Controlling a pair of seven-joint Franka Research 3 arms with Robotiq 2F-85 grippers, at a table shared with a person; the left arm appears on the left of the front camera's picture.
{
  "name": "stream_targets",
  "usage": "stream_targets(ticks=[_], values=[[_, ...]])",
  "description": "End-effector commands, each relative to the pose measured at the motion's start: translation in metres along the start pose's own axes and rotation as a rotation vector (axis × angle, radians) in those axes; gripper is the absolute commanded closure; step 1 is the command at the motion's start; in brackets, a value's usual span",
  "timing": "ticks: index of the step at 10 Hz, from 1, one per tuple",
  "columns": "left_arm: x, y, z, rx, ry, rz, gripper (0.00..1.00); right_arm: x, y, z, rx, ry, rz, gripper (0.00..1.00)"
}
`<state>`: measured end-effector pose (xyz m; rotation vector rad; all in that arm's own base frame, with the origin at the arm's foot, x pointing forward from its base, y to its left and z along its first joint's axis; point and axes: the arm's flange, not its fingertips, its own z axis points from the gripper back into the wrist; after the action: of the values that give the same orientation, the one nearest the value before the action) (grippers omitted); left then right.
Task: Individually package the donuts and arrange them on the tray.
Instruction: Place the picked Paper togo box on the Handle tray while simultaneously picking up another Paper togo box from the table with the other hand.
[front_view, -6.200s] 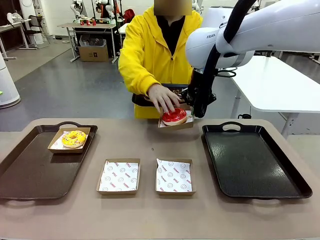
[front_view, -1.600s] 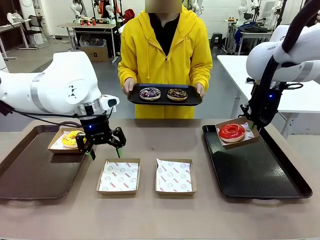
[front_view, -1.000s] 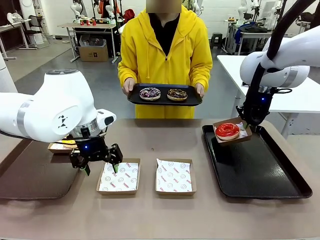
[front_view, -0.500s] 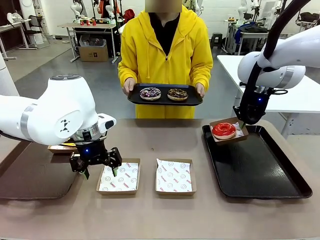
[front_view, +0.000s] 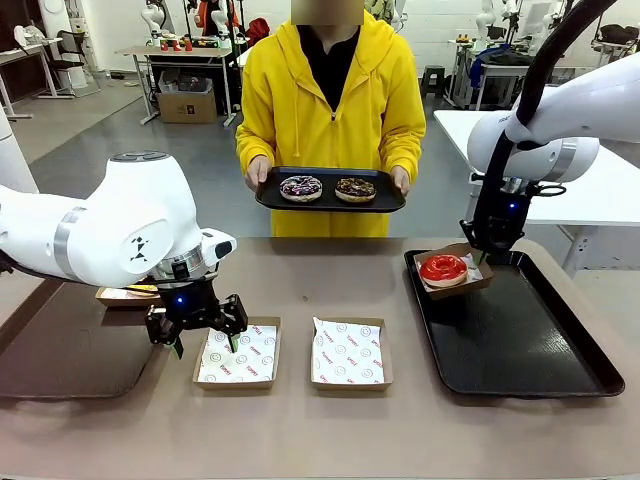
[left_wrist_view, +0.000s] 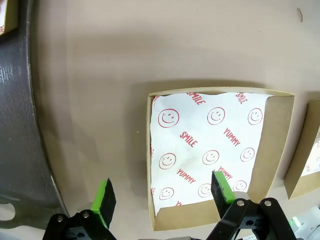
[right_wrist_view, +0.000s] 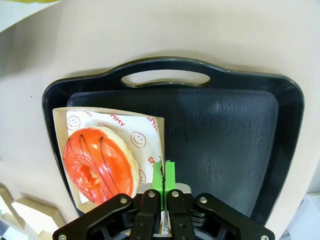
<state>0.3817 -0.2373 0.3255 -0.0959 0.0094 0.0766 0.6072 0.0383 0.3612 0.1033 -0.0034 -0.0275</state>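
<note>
Front view: the red donut (front_view: 443, 268) lies in a box (front_view: 478, 285) at the 11 o'clock corner of the right tray (front_view: 520, 345). The right tool (front_view: 479, 257) is clamped on the box's wall. A purple donut (front_view: 300, 187) and a brown donut (front_view: 354, 188) sit on the held tray (front_view: 330, 204) in the person's hands at 12 o'clock. At 7 o'clock on the surface (front_view: 300, 430), the left tool (front_view: 206, 344), fingers apart, straddles an empty box (front_view: 238, 352) wall.

You have most of the right tray (front_view: 520, 340) bare; only the red donut (front_view: 443, 268) in its box (front_view: 478, 282), pinched by the right gripper (front_view: 478, 255), crowds its far left corner. The left arm (front_view: 110, 235) bulks over the left tray (front_view: 50, 350); the table (front_view: 300, 285) beyond the two empty boxes (front_view: 238, 352) lies open.
</note>
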Motion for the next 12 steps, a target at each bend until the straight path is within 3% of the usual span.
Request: stream_targets(ticks=[1, 4, 5, 6, 7, 8, 9, 11, 12], values=[[0.0068, -0.0047, -0.0011, 0.015, -0.013, 0.024, 0.00, 0.0077, 0.0075, 0.0015, -0.030, 0.017, -0.007, 0.99], [0.0124, -0.0027, -0.0055, 0.021, -0.028, 0.036, 0.00, 0.0076, 0.0082, -0.0019, -0.026, 0.015, -0.002, 0.99], [0.0126, -0.0022, -0.0049, 0.033, -0.040, 0.034, 0.00, 0.0079, 0.0080, -0.0021, -0.022, 0.016, 0.001, 0.76], [0.0139, -0.0011, -0.0049, 0.046, -0.049, 0.002, 0.10, 0.0075, 0.0083, -0.0025, -0.021, 0.018, 0.008, 0.39], [0.0145, -0.0008, -0.0050, 0.055, -0.047, -0.002, 0.60, 0.0069, 0.0080, -0.0029, -0.019, 0.019, 0.013, 0.16], [0.0147, -0.0003, -0.0055, 0.049, -0.047, -0.012, 0.70, 0.0064, 0.0082, -0.0030, -0.019, 0.020, 0.015, 0.00], [0.0148, -0.0003, -0.0054, 0.051, -0.046, -0.023, 1.00, 0.0062, 0.0083, -0.0027, -0.016, 0.020, 0.012, 0.00], [0.0155, 0.0008, -0.0037, 0.053, -0.045, -0.023, 1.00, 0.0062, 0.0079, -0.0021, -0.014, 0.020, 0.011, 0.04], [0.0155, 0.0007, -0.0032, 0.051, -0.043, -0.024, 0.93, 0.0060, 0.0076, -0.0019, -0.012, 0.020, 0.011, 0.00]])
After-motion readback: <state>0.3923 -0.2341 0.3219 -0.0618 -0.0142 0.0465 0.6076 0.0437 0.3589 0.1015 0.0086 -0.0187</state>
